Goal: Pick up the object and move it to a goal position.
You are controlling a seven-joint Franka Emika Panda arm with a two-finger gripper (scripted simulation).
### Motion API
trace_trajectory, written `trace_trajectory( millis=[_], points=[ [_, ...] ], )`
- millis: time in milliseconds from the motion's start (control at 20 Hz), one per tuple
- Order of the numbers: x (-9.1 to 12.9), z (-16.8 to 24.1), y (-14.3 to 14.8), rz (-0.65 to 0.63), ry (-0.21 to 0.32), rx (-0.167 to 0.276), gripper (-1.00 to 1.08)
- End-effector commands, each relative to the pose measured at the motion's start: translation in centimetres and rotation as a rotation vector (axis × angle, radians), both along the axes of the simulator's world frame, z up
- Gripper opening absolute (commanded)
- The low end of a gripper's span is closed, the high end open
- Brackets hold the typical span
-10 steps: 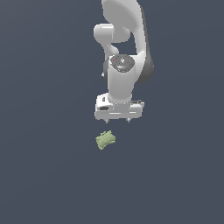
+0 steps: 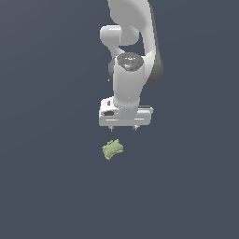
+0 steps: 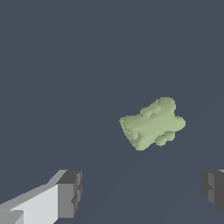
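In the exterior view, the white arm (image 2: pixel 133 51) is reaching down from the upper part of the scene, with its wrist pointing straight downward. The claw (image 2: pixel 123 127) is hanging above the flat dark grey surface (image 2: pixel 46 186), and only the short tips of its fingers (image 2: pixel 111 127) are showing below the broad white hand body. The pale green object (image 2: pixel 112 149) is lying on the surface just below the claw and slightly toward the exterior view's left of its midline, apart from the fingers and not touching them. It is looking lumpy and blocky, and narrower than the claw's body.

In the wrist view, the object (image 3: pixel 152 123) is sitting tilted on the dark surface (image 3: pixel 65 65), showing a bumpy ridged top. The two dark finger pads (image 3: pixel 70 194) are standing wide apart at the edges of the picture, so the claw (image 3: pixel 142 190) is open and gripping nothing. The object is lying beyond the gap between the pads, clear of both.
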State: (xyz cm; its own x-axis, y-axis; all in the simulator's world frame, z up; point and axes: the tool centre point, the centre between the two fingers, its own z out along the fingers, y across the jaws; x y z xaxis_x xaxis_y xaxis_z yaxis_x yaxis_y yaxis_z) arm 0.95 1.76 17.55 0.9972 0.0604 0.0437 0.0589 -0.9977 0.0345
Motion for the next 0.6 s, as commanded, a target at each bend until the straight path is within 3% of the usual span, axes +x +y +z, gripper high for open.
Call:
trace_trajectory(
  millis=[0,550],
  points=[
    [0.18,0.33,-0.19,0.001,-0.007,-0.006,1.0],
    [0.42,-0.25,-0.49,-0.081,-0.003,0.004,1.0]
  ],
)
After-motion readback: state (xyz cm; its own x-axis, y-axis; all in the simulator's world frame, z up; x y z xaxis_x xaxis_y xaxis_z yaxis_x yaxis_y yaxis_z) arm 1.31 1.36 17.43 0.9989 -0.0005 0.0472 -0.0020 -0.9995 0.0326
